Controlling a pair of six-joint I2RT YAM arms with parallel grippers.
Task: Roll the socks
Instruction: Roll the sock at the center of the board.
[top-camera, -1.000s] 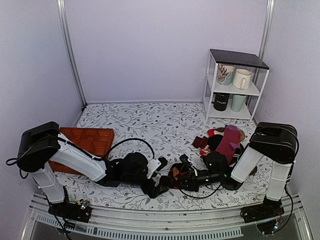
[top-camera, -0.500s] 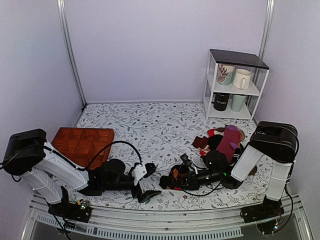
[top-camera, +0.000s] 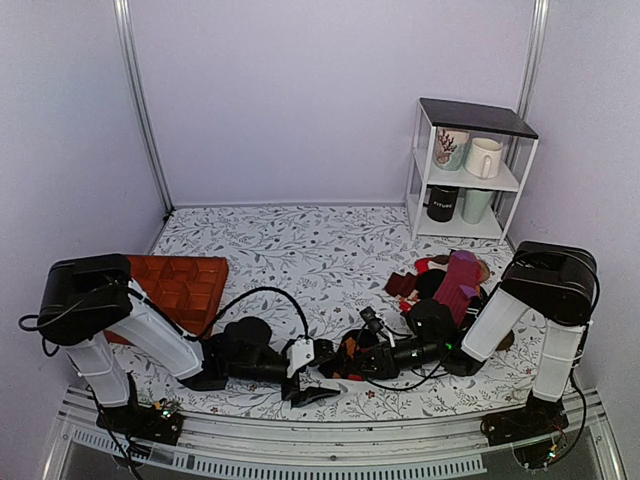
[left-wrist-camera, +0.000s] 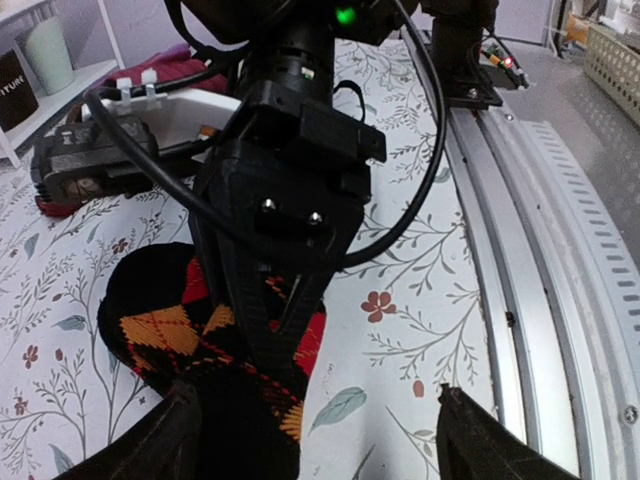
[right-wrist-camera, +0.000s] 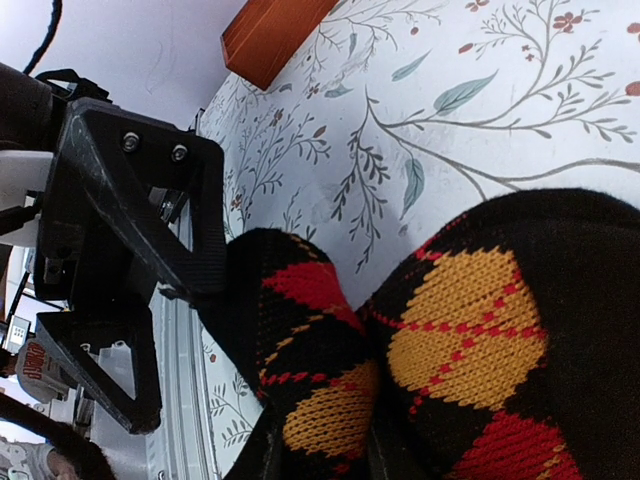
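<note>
The socks (left-wrist-camera: 190, 345) are black knit with red and orange diamonds, bunched on the floral table near its front edge (top-camera: 352, 350). My right gripper (right-wrist-camera: 325, 440) is shut on them; the fabric (right-wrist-camera: 400, 340) bulges out between its fingers. In the left wrist view the right gripper (left-wrist-camera: 280, 210) comes down onto the bundle from above. My left gripper (left-wrist-camera: 320, 440) is open wide and low over the table. Its left finger (left-wrist-camera: 170, 435) is against the bundle and its other finger (left-wrist-camera: 480, 440) is over bare cloth. From above, the left gripper (top-camera: 316, 377) is just left of the right gripper (top-camera: 346, 358).
An orange-brown divided tray (top-camera: 170, 285) lies at the left. A heap of maroon, purple and tan socks (top-camera: 455, 280) lies by the right arm. A white shelf with mugs (top-camera: 470, 170) stands at the back right. A metal rail (left-wrist-camera: 560, 300) runs along the table's front edge.
My left gripper drew back to the left, then came back right to the socks, with its jaws slightly narrower. The right gripper kept its hold and barely moved.
</note>
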